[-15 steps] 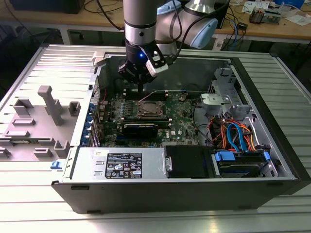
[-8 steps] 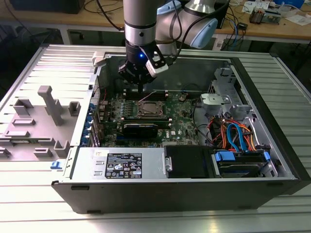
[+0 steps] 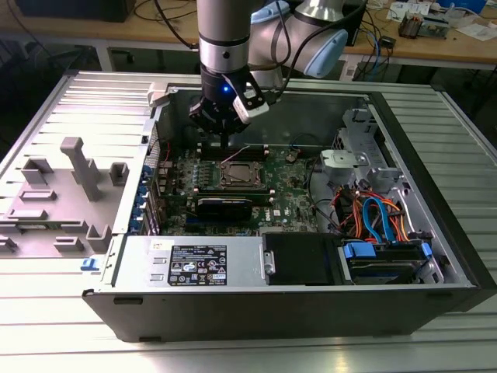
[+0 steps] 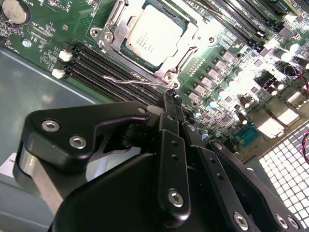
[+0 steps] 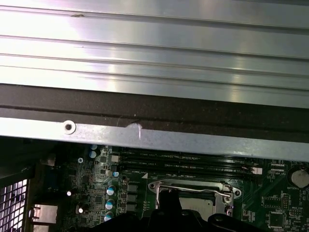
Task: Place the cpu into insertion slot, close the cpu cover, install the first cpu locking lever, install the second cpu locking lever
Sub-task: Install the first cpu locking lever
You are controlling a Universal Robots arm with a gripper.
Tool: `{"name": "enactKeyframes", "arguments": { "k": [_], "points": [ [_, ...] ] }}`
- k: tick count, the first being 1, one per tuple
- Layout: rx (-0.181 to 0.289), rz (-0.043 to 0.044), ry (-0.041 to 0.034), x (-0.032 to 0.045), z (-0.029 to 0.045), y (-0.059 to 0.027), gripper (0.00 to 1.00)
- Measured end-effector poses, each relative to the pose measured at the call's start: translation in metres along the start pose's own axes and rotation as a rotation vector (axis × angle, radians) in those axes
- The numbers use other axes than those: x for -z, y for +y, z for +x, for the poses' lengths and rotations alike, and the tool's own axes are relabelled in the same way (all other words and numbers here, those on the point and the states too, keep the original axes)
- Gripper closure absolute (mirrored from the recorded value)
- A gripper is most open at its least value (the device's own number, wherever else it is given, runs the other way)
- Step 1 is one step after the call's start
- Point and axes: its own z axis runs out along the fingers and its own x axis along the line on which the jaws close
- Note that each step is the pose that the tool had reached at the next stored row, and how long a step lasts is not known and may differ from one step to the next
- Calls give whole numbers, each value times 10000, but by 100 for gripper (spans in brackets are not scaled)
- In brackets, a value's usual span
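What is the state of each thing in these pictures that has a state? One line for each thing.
cpu: seated, metal top up.
cpu cover: closed down around the cpu.
locking lever: appears raised, not latched.
gripper: shut, tips close to the lever's end.
computer case: open, board exposed.

You've got a dull silver-grey cpu [image 4: 153, 35] framed by a shiny silver cpu cover [image 4: 193, 36], all on a green motherboard [image 4: 43, 38]. Your tool [image 4: 170, 99] is matte black, the cables [image 3: 377, 214] orange and blue, the desk [image 3: 435, 342] ribbed silver.
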Motion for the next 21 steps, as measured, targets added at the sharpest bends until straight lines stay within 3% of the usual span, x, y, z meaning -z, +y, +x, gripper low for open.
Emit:
{"name": "enactKeyframes", "arguments": {
  "k": [2, 4, 5, 21],
  "points": [
    [-1, 7, 0, -13, -20, -2, 89],
    [535, 4, 20, -49, -61, -6, 89],
    [572, 10, 25, -53, -61, -7, 89],
    [561, 8, 45, -145, -146, 69, 89]
  ]
}}
